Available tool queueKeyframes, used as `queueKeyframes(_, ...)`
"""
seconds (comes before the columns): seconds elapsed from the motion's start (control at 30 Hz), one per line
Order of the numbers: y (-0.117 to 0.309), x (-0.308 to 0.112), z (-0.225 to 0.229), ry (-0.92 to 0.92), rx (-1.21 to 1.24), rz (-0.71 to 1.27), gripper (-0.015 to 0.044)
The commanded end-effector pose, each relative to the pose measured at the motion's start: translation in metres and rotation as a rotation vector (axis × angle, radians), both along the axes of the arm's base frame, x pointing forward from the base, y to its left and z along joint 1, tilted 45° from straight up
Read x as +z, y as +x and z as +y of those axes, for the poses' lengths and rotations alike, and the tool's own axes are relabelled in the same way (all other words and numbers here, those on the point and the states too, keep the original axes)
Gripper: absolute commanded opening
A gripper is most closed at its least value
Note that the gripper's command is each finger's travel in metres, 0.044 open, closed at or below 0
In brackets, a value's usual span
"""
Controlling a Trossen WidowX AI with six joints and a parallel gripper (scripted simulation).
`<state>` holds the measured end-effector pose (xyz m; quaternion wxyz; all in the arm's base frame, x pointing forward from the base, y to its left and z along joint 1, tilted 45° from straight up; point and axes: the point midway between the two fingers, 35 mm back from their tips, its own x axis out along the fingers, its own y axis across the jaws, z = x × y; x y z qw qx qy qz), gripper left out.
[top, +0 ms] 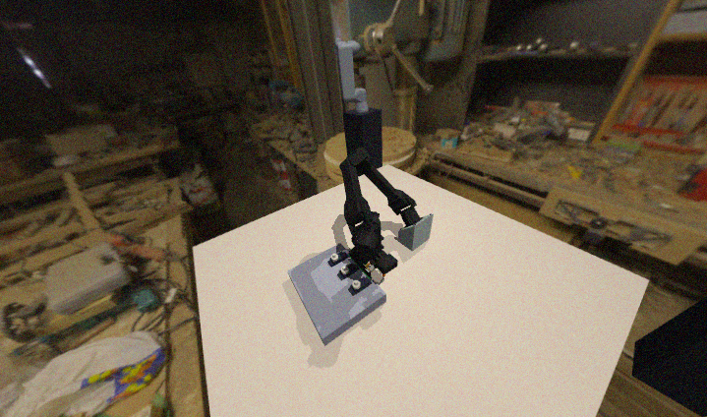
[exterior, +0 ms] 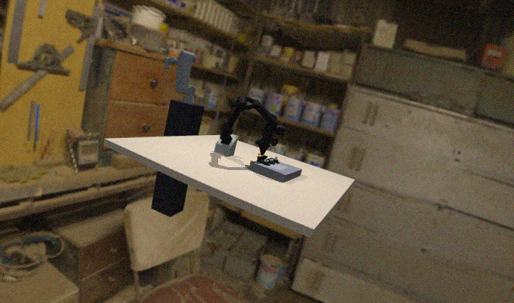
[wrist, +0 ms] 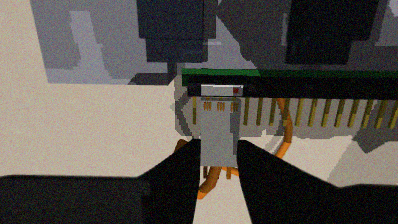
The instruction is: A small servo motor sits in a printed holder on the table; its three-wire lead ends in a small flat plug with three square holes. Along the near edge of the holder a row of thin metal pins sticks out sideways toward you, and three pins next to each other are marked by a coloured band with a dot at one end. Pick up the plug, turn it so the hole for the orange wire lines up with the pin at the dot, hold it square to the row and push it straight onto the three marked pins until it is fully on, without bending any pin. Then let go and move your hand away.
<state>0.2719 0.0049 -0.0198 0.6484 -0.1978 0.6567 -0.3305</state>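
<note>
The holder [top: 322, 311] [exterior: 285, 173] [wrist: 60, 62] lies on the table. In the wrist view its pins [wrist: 312, 112] stick out toward the gripper. A white band [wrist: 215, 90] with a red dot [wrist: 236, 90] at its right end marks three pins. My gripper [wrist: 218, 147] [exterior: 262, 153] is shut on the grey plug [wrist: 218, 127], which is square to the row. The plug's front edge is just below the band and it covers the marked pins' places. Orange marks show near its front. How deep the pins sit inside is hidden. One bare pin [wrist: 194, 111] stands left of the plug.
The orange wire [wrist: 286, 131] curves past the pins right of the plug; orange wire [wrist: 211, 182] also leaves its rear. Dark blocks with pale round tops [top: 356, 284] stand on the holder. The arm's base mount [top: 417, 233] [exterior: 225, 149] is behind, on the white table [top: 475, 331] [exterior: 213, 176].
</note>
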Motion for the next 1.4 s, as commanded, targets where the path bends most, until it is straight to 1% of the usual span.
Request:
queueKeyframes(0.0, 0.004, 0.0, -0.001, -0.006, 0.006, 0.001, 0.0)
queueKeyframes(0.03, 0.005, 0.0, -0.001, -0.006, 0.006, 0.001, 0.0)
queueKeyframes(0.33, 0.002, -0.001, -0.001, -0.005, 0.006, 0.001, 0.0236)
queueKeyframes(0.53, 0.007, 0.035, 0.034, -0.003, 0.006, 0.002, 0.0394)
queueKeyframes(0.6, 0.007, 0.041, 0.039, -0.004, 0.006, 0.002, 0.044)
queueKeyframes(1.37, 0.007, 0.041, 0.039, -0.004, 0.006, 0.002, 0.044)
